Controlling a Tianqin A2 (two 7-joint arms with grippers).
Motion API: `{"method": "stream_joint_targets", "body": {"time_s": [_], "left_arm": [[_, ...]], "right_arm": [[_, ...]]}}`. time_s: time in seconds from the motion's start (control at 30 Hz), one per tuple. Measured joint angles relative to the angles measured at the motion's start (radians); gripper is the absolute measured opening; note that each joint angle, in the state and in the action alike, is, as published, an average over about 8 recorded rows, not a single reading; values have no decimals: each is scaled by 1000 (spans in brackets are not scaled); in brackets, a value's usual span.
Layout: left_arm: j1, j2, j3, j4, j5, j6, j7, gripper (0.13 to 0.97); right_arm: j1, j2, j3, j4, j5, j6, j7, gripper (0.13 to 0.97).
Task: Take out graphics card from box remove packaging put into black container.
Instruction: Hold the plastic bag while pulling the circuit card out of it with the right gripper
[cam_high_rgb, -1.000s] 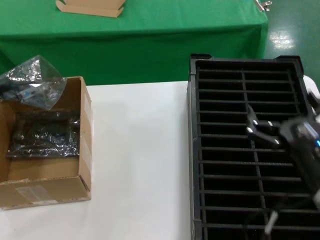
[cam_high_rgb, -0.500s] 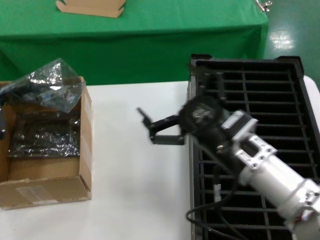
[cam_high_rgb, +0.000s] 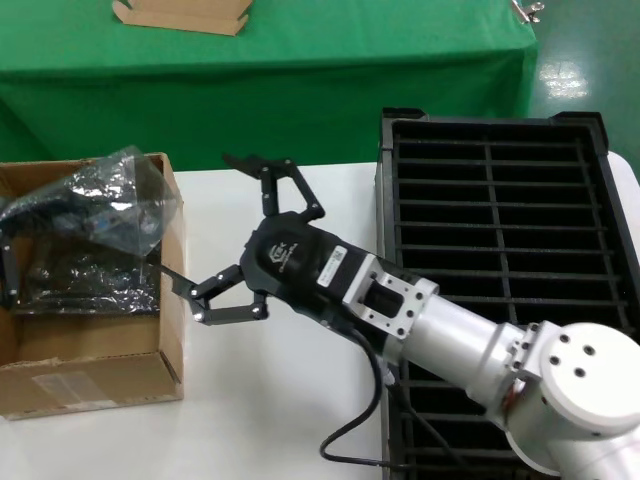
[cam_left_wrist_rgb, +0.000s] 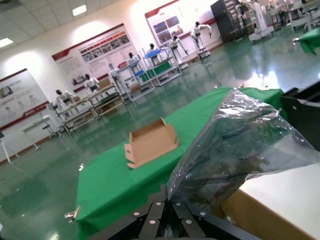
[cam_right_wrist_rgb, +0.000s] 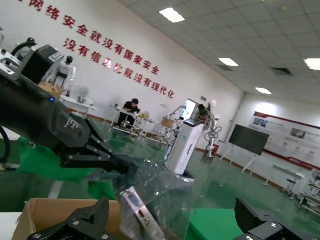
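Observation:
The brown box (cam_high_rgb: 95, 375) stands at the white table's left. Above it hangs the crinkly clear packaging (cam_high_rgb: 120, 200), and my left gripper (cam_left_wrist_rgb: 172, 201) is shut on its corner. Inside it is the graphics card, its silver end bracket (cam_right_wrist_rgb: 141, 215) showing in the right wrist view. My right gripper (cam_high_rgb: 200, 225) has come in from the right and stands wide open, its fingers (cam_high_rgb: 265, 180) spread on either side of the bag's right edge without touching it. The black container (cam_high_rgb: 500, 250) with slotted dividers lies at the right under the right arm.
More dark boards wrapped in shiny plastic (cam_high_rgb: 90, 275) lie in the box. A flat tan cardboard tray (cam_high_rgb: 180, 12) sits on the green-clothed table (cam_high_rgb: 300, 70) behind. Bare white tabletop (cam_high_rgb: 280, 420) lies between the box and the container.
My right arm has swung left from above the black container to the box, its gripper open. The bag has shifted slightly right.

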Motion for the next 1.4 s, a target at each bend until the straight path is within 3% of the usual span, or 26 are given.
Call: {"method": "stream_joint_targets", "body": {"time_s": [0.2, 0.43, 0.6, 0.8, 1.0, 1.1, 1.3, 1.4], "left_arm": [[38, -8, -11, -16, -31, 11, 33, 139], [53, -2, -35, -14, -139, 51, 125, 139], [66, 11, -67, -11, -218, 90, 194, 139], [84, 13, -101, -1, -272, 111, 240, 139], [94, 6, -121, 16, -298, 116, 262, 139], [90, -2, -120, 27, -302, 113, 264, 139], [57, -21, -91, 51, -294, 101, 259, 139], [36, -32, -72, 61, -288, 97, 253, 139]], "right_arm": [[36, -29, -12, -57, 2, -35, -36, 854], [58, -54, -15, -107, 1, -51, -64, 753], [70, -71, -13, -140, -1, -52, -85, 628], [86, -87, -6, -176, -1, -54, -99, 502], [106, -100, 4, -218, 6, -60, -100, 350], [116, -108, 8, -241, 11, -66, -98, 316], [132, -123, 5, -283, 23, -76, -105, 213], [137, -128, -3, -300, 32, -79, -116, 213]]}}
